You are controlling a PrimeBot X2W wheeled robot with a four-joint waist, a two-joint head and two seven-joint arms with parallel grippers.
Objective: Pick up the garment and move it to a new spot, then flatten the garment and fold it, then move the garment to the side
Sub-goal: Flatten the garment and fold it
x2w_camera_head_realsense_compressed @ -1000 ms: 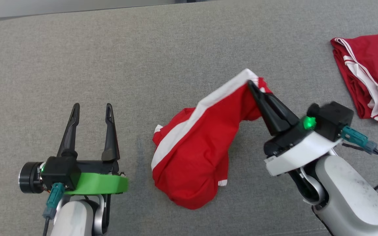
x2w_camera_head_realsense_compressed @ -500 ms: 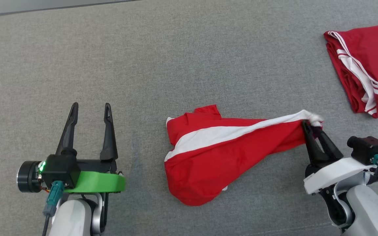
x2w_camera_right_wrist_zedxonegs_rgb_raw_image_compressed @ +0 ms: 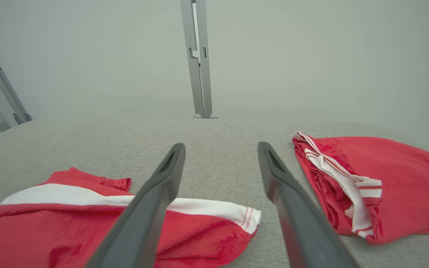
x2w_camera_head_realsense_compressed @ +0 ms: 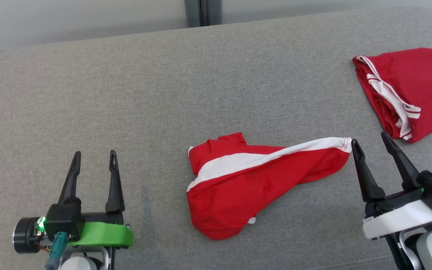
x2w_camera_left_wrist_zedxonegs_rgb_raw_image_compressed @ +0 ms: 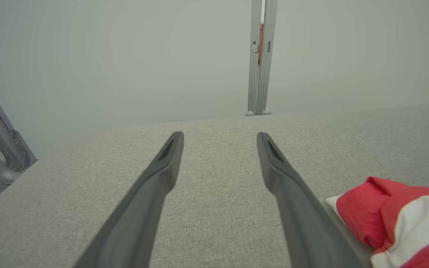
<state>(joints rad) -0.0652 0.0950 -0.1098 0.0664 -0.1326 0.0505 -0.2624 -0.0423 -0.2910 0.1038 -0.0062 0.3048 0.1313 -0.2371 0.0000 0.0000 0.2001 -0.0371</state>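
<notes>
Head view: garment (x2w_camera_head_realsense_compressed: 253,180) lies bunched at lower centre, right gripper (x2w_camera_head_realsense_compressed: 368,137) open and empty just beside its striped tip, left gripper (x2w_camera_head_realsense_compressed: 95,152) open too — risk: a pinch catches stacked layers, so flattening drags the bunch.

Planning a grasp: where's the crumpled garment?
Head view: the crumpled garment lies right of centre on the grey surface, its white hem beside the right gripper.

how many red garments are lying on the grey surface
2. The crumpled garment lies in the middle, its white-striped end just left of the right pincer. The other garment lies at the far right, partly cut off by the head view's edge. None looks hidden.
</notes>
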